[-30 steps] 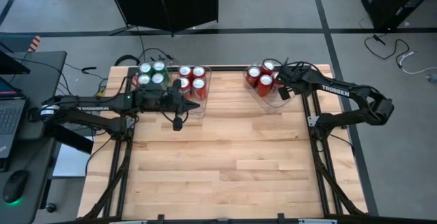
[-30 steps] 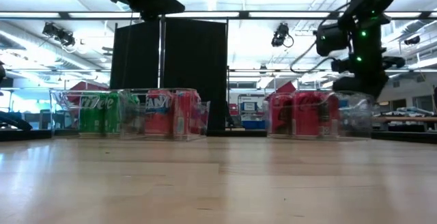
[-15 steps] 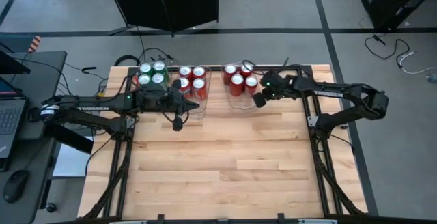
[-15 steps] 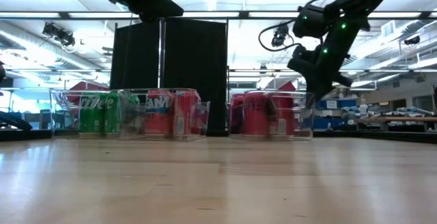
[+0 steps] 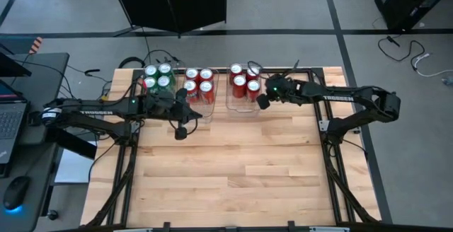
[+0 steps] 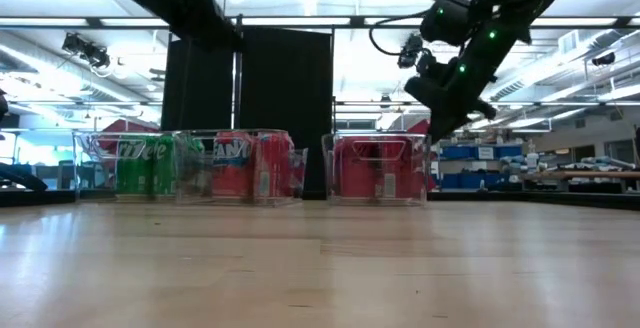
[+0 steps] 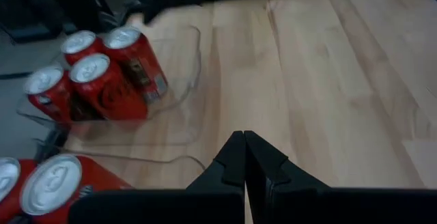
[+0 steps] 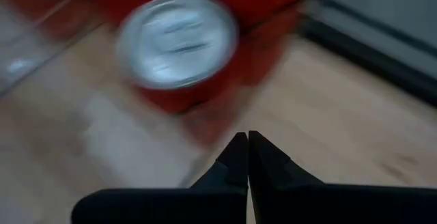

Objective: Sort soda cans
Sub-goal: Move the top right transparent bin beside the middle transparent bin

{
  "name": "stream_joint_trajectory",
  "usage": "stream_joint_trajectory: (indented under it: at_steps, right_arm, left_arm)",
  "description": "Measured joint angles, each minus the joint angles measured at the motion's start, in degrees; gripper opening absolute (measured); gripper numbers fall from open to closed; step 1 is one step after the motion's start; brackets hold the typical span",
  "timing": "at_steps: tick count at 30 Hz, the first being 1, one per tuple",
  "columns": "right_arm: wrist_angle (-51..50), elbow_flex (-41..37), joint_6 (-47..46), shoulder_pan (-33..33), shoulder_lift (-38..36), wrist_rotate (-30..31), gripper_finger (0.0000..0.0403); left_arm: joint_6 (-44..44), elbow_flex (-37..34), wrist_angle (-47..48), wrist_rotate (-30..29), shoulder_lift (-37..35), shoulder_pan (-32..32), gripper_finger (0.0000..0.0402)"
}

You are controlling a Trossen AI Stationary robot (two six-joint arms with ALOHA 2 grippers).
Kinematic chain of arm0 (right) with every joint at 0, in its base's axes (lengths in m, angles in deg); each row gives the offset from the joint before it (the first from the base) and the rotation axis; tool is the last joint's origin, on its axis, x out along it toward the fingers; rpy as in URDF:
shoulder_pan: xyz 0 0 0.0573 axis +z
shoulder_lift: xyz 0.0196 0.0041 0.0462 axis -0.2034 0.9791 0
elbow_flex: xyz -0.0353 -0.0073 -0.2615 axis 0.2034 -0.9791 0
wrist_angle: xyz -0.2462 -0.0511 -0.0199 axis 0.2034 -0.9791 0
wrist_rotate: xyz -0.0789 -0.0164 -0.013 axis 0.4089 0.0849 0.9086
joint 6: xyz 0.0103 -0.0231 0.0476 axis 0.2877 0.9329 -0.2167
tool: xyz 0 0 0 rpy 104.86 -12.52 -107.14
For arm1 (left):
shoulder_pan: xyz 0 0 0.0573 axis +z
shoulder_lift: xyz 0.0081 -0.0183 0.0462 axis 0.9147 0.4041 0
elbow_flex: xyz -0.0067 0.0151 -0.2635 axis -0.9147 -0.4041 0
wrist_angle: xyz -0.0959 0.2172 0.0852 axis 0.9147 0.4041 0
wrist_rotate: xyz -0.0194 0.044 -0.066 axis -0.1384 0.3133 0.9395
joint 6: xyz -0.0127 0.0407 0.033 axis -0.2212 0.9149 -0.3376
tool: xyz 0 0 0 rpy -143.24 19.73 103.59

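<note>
Three clear trays stand in a row along the far edge. The left one holds green soda cans [image 5: 157, 77], the middle one red cans [image 5: 198, 82], the right one [image 5: 242, 107] more red cans [image 5: 244, 83]. My right gripper [image 5: 260, 102] is shut, low at the right tray's right wall near its near corner. My left gripper [image 5: 180, 132] is shut and hangs in the air in front of the middle tray. The left wrist view looks across at the right tray's red cans [image 7: 95, 80]. My right gripper's shut fingers [image 6: 438, 128] stand at the top of the right tray's right wall [image 6: 427, 163], slanting down from the table's right. The tray stands flat on the table with its cans upright. I cannot tell whether the fingertips touch the wall at this moment.
Bare wooden tabletop [image 5: 233, 168] stretches from the trays to the near edge. Cables [image 5: 152, 55] lie behind the left tray. A dark metal frame [image 5: 325, 126] runs along both sides of the table.
My right gripper has swept toward the table's left edge and tipped up from a steeper downward slant. The tray of red cans slid left along the far edge before it and now stands close beside the middle tray. My left gripper has tipped down a little.
</note>
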Motion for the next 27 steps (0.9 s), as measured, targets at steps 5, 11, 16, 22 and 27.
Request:
stream_joint_trajectory:
  at_steps: [5, 11, 16, 22, 27]
  right_arm:
    - [2.6, -0.5, -1.9, -3.8, 2.0, 4.5, 0.0]
    - [14.7, -1.5, 1.0, -8.4, 9.7, -0.3, 0.0]
    - [23.7, -1.5, 1.2, -9.1, 15.0, -5.9, 0.0]
    - [30.1, -1.5, 1.4, -7.9, 18.8, -10.6, 0.0]
    - [32.3, -1.5, 2.3, -7.6, 19.9, -11.3, 0.0]
  left_arm:
    - [1.9, 0.0, 6.4, -0.4, 0.0, -1.6, 0.0]
    - [5.7, -3.6, 8.1, -0.8, 0.0, -2.7, 0.0]
    - [4.1, -9.9, 2.2, 1.2, 0.7, -2.7, 0.0]
    - [2.7, -15.4, -9.1, -1.2, 3.6, -2.7, 0.0]
    - [2.7, -16.2, -14.9, -8.2, 8.4, -1.9, 0.0]
